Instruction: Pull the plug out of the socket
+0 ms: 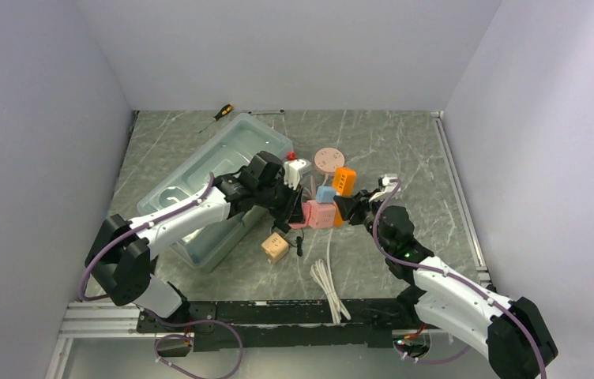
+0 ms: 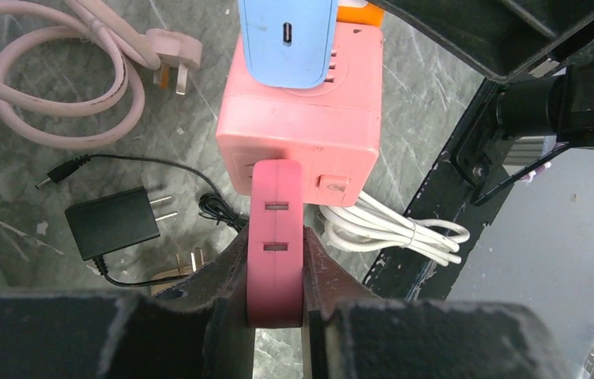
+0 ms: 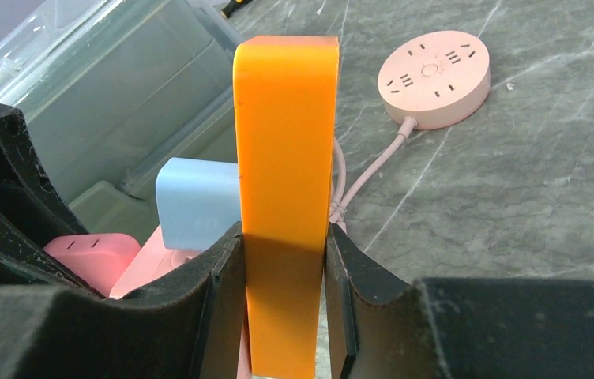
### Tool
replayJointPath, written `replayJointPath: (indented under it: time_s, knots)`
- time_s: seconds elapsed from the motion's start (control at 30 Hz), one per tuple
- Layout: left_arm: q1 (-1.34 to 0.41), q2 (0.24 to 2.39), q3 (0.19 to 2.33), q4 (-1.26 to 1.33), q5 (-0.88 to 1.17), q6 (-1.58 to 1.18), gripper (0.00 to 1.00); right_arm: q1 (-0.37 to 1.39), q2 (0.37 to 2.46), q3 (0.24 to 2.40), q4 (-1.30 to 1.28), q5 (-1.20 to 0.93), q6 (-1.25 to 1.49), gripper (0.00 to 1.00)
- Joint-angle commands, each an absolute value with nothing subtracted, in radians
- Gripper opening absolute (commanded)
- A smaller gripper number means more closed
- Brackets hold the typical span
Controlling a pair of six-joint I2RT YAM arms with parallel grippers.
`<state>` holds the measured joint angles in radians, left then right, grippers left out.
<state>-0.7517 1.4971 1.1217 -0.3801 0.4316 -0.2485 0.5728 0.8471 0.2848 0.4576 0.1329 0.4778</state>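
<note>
Left gripper (image 2: 276, 254) pinching pink plug (image 2: 276, 207); right gripper (image 3: 284, 264) pinching orange plug (image 3: 286, 118); socket cube (image 2: 302, 130) sitting between tips; pulling straight apart advisable.

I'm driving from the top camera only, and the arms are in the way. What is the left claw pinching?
Observer: The left claw is shut on a pink plug, which sits against the side of the pink cube socket.
Operator: What about the right claw?
Observer: The right claw is shut on the orange plug, with a finger pressed on each flat side.
Operator: Is the blue thing just a block?
Observer: No, the blue plug on the socket has a small oval port in its face.
</note>
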Motion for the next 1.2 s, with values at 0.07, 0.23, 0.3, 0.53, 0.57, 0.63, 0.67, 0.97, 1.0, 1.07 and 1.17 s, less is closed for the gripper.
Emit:
replayJointPath:
  time_s: [0.07,0.23,0.3,0.53,0.57,0.63,0.67,0.97,1.0,1.07,1.17]
  knots:
    - [-0.732,1.501,1.152,-0.456,0.266,-0.209,0.0,0.566,0.814,0.293,0.574,0.173,0.463,0.0]
    - [-0.731,1.481,1.136,-0.406,0.352,-0.192,0.0,0.566,0.815,0.293,0.57,0.179,0.465,0.0]
    - [-0.73,1.47,1.127,-0.385,0.398,-0.186,0.0,0.565,0.813,0.294,0.568,0.183,0.465,0.0]
    - [-0.731,1.432,1.106,-0.328,0.541,-0.163,0.0,0.566,0.838,0.309,0.547,0.206,0.464,0.0]
    - [-0.732,1.428,1.103,-0.321,0.562,-0.16,0.0,0.566,0.844,0.31,0.545,0.208,0.464,0.0]
    - [-0.731,1.422,1.1,-0.307,0.598,-0.157,0.0,0.566,0.852,0.313,0.542,0.213,0.465,0.0]
    - [-0.731,1.417,1.098,-0.3,0.612,-0.156,0.0,0.566,0.858,0.314,0.539,0.216,0.465,0.0]
    - [-0.736,1.391,1.086,-0.286,0.61,-0.15,0.0,0.565,0.874,0.321,0.532,0.229,0.463,0.0]
    - [-0.735,1.392,1.09,-0.295,0.588,-0.154,0.0,0.565,0.874,0.321,0.532,0.232,0.464,0.0]
    - [-0.736,1.402,1.103,-0.34,0.5,-0.155,0.0,0.565,0.87,0.319,0.529,0.239,0.466,0.0]
    - [-0.735,1.422,1.122,-0.396,0.382,-0.165,0.0,0.565,0.866,0.32,0.522,0.253,0.464,0.0]
